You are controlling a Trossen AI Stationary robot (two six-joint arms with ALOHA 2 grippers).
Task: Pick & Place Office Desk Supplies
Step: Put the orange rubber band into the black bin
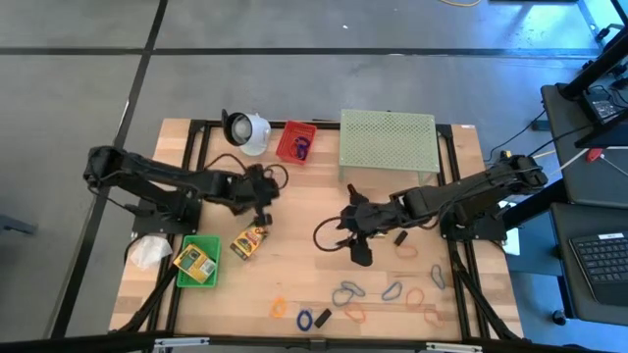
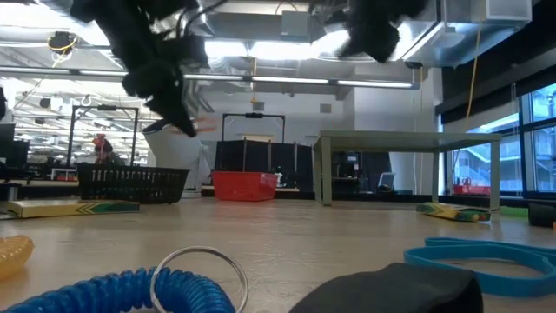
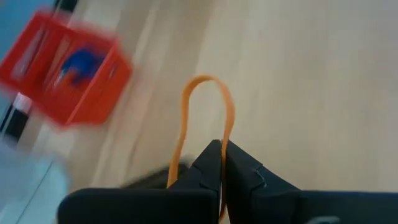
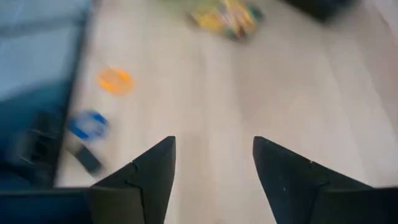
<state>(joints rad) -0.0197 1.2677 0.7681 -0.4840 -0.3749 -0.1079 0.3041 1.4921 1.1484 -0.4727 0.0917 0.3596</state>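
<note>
tabletop (image 1: 294, 255): wood, carries everything below.
mesh stand (image 1: 388, 143): pale green, far side, right of centre.
left tool (image 3: 221, 163): over the tabletop left of centre, near the red basket; fingers pinched tight on an orange rubber band (image 3: 205, 109), whose loop sticks out forward past the fingertips.
right tool (image 4: 213, 163): over the tabletop centre, in front of the mesh stand; fingers part open, nothing between them.
red basket (image 1: 296, 142): far side, just left of the mesh stand, with something blue inside.
green bin (image 1: 197, 261): near-left, holds one crayon box (image 1: 195, 261).
second crayon box (image 1: 250, 240): loose on the tabletop just right of the green bin, just near-side of the left tool.
loose supplies: blue rubber bands and other rubber-band loops (image 1: 392, 292) scattered along the near edge, near-side of the right tool and apart from it.
blue coil (image 1: 304, 319): near edge, beside a small black clip (image 1: 322, 318); well clear of both tools.
</note>
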